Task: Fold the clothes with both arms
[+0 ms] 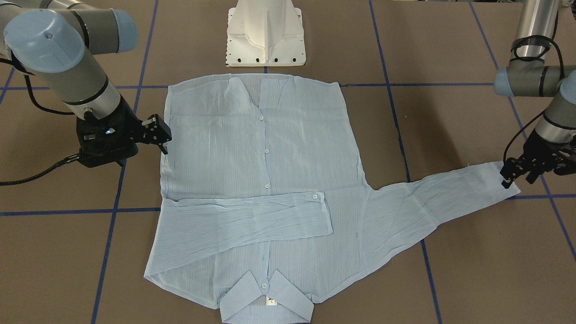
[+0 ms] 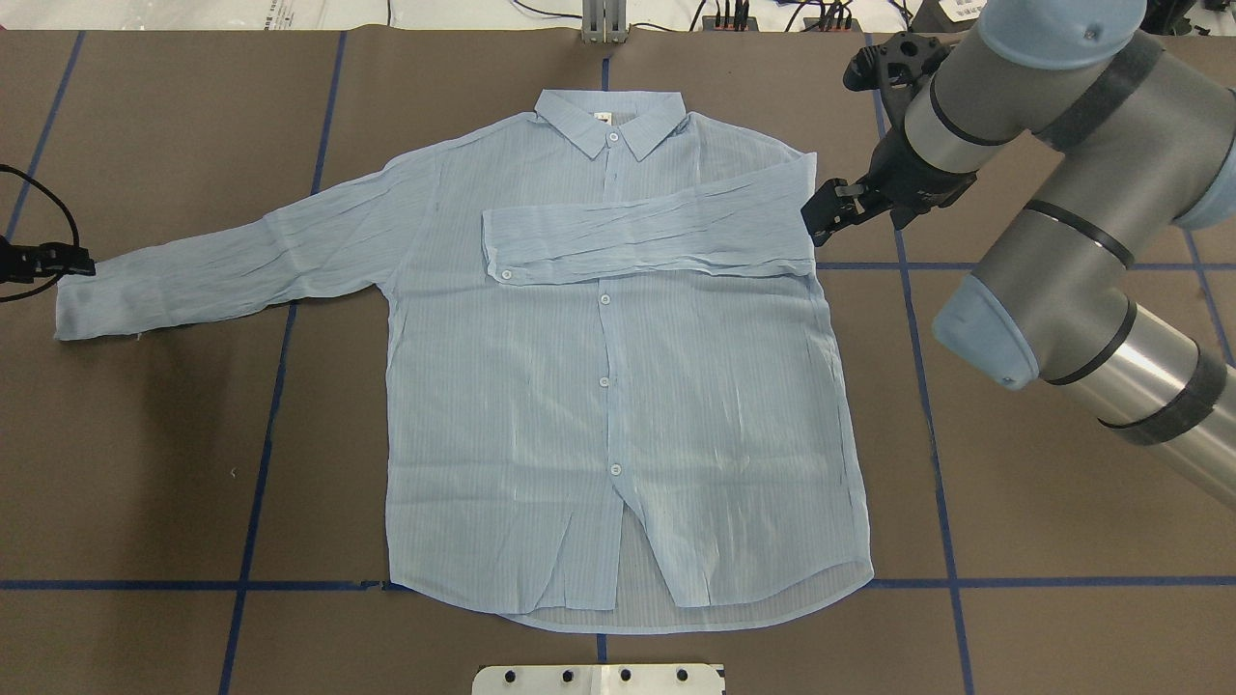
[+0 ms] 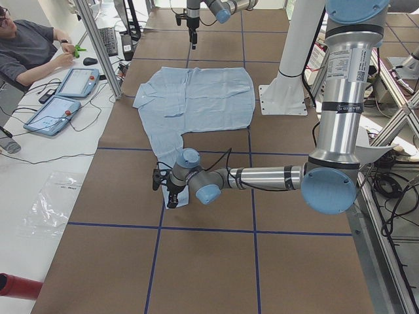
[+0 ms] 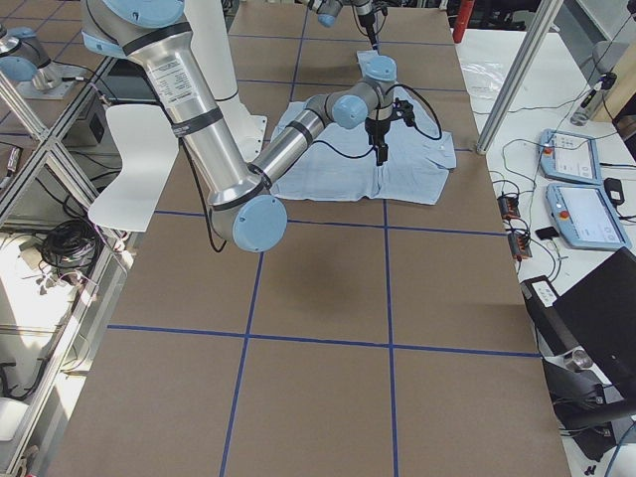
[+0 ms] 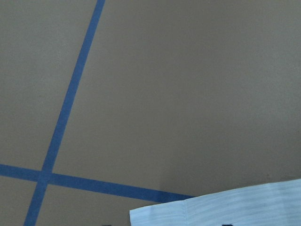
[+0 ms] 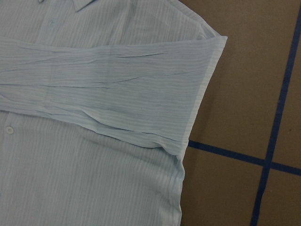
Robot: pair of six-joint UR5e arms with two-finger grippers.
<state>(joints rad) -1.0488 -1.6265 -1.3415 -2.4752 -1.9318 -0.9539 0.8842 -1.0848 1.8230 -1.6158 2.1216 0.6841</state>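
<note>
The light blue striped shirt [image 2: 599, 386] lies flat and buttoned on the brown table, collar away from the robot. One sleeve [image 2: 657, 236] is folded across the chest. The other sleeve [image 2: 241, 261] stretches out flat toward the robot's left. My left gripper [image 1: 517, 179] stands open at that sleeve's cuff, its fingertips at the cuff's corner. The left wrist view shows only the cuff's edge [image 5: 225, 209]. My right gripper [image 2: 826, 214] is open and holds nothing, just beside the shoulder fold of the folded sleeve [image 6: 108, 84].
The white pedestal base [image 1: 265, 36] stands just behind the shirt's hem. Blue tape lines [image 2: 261, 483] cross the brown table. A person [image 3: 26, 46] sits at a side desk with tablets beyond the table's far side.
</note>
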